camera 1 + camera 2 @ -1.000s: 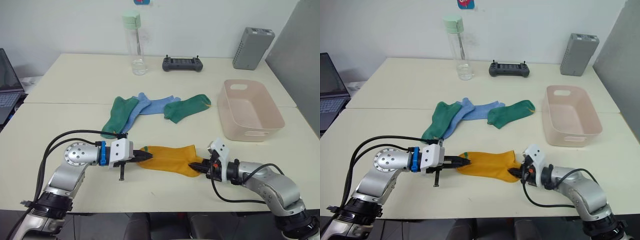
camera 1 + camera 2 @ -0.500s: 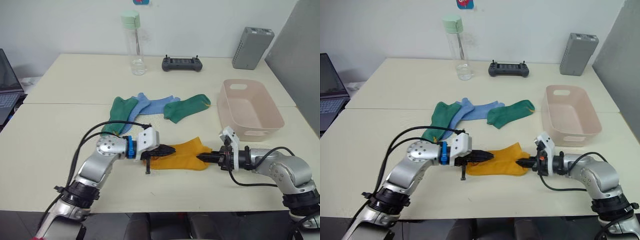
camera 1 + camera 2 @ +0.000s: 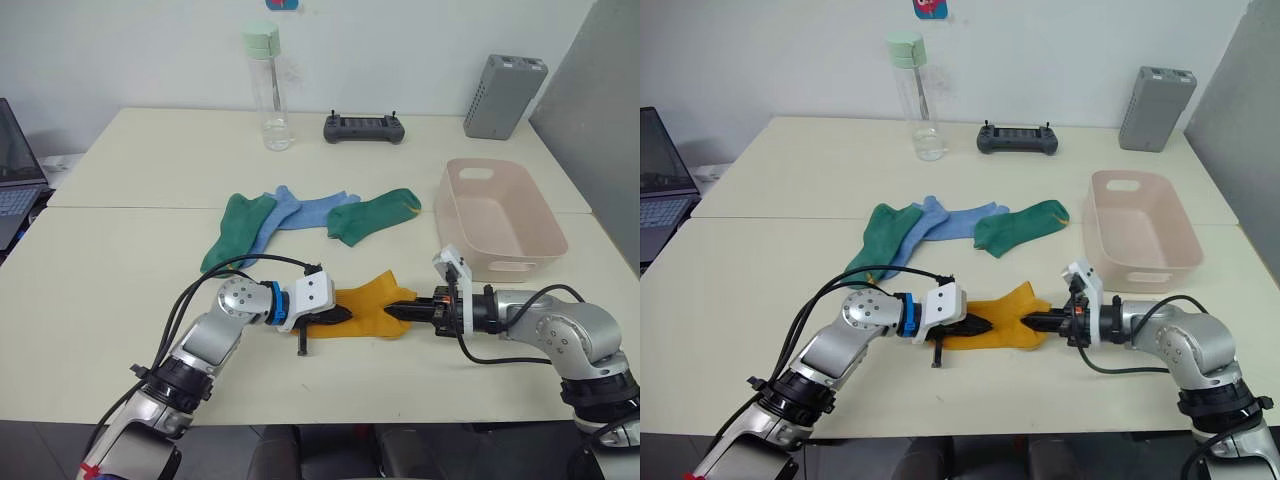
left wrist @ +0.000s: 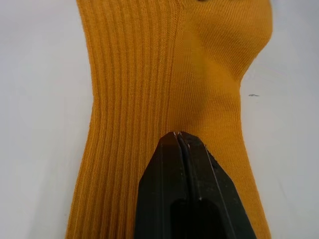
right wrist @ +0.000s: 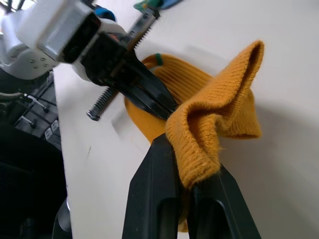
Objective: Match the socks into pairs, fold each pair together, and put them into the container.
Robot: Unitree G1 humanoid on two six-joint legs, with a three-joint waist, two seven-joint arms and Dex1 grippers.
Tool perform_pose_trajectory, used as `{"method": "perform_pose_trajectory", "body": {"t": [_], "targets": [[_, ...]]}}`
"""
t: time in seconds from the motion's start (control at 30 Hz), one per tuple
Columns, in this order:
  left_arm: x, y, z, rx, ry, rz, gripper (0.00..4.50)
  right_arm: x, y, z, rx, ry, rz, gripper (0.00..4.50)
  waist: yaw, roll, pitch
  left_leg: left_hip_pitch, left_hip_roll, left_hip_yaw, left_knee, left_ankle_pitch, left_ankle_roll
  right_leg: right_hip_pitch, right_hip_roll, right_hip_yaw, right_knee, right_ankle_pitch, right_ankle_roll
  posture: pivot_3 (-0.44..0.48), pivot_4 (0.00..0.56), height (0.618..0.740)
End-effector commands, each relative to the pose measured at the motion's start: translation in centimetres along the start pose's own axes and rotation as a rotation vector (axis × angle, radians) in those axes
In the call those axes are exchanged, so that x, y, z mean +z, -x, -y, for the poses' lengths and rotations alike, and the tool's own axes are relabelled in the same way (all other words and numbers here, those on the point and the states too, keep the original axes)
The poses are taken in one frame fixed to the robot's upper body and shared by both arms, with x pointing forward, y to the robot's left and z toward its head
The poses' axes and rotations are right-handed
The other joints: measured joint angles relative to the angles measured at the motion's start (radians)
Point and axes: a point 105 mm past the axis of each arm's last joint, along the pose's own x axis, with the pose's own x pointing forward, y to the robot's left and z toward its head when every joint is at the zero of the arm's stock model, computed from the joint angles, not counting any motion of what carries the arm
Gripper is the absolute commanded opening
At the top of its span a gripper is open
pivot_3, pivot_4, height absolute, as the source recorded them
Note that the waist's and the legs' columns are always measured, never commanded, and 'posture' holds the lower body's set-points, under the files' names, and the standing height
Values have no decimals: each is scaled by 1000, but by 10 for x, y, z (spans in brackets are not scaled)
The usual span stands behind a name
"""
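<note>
The right claw (image 3: 400,312) is clamped on one end of the ribbed mustard-yellow socks (image 3: 368,306), lifting that knit edge into a soft fold, while the left claw (image 3: 343,316), fingers pressed together, pins the middle to the pale desk (image 3: 120,260). The yellow socks lie lengthwise left to right. Farther back lie dark green socks (image 3: 375,214) and light blue socks (image 3: 300,211), with the smooth pink container (image 3: 500,222) to their right.

Both arms are silver-grey metal with rounded, screw-dotted joints and looping black cables. The left claw (image 3: 343,315) has a white housing and a blue collar; the right claw (image 3: 394,312) has a white housing, red marks and black tapered fingers.
</note>
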Motion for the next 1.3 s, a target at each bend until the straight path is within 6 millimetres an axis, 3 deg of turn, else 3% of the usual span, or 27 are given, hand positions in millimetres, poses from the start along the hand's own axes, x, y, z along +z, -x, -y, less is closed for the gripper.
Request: {"method": "perform_pose_trajectory", "body": {"t": [0.03,0.23,0.5,0.63,0.7,0.87,1.03,1.13,1.3], "targets": [[-7,-3,6,-14,47,-13,0,21,-9,-19,74,39,64,21,0,0,0,0,0,0,0,0,0,0,0,0,0,0,0,0,150,740],[-6,11,3,14,95,-3,0,20,-27,-25,125,34,53,21,1,0,0,0,0,0,0,0,0,0,0,0,0,0,0,0,150,740],[31,94,-9,89,155,42,0,14,-62,-13,76,101,-14,21,-25,0,0,0,1,-1,-1,0,0,-2,1,-1,0,-1,-1,0,150,740],[36,124,-16,165,155,16,0,12,-73,-14,76,127,-40,21,-24,0,0,0,1,-1,-2,0,0,-2,0,-1,0,-1,-2,0,150,740],[36,129,-19,190,154,10,0,11,-76,-18,105,140,-46,21,-21,0,0,-1,1,-1,-3,0,0,-2,0,-2,0,-2,-3,0,150,740],[34,128,-26,223,128,5,0,6,-77,-28,158,148,-66,1520,-21,0,1,-1,1,-1,-3,0,0,-2,0,-2,0,-2,-3,0,150,740],[47,119,-26,201,92,60,0,12,-75,-30,164,134,-28,3318,-22,0,1,-1,1,-1,-3,0,0,-2,0,-3,0,-2,-3,0,150,740],[63,118,-33,207,100,140,0,22,-61,-35,194,105,28,4411,-18,0,1,-1,1,-2,-3,0,0,-2,0,-3,0,-2,-3,0,150,740],[64,104,-24,123,92,137,0,24,-37,-34,190,69,50,4460,-20,0,1,-1,1,-2,-3,0,0,-2,0,-3,0,-2,-3,0,150,740]]}}
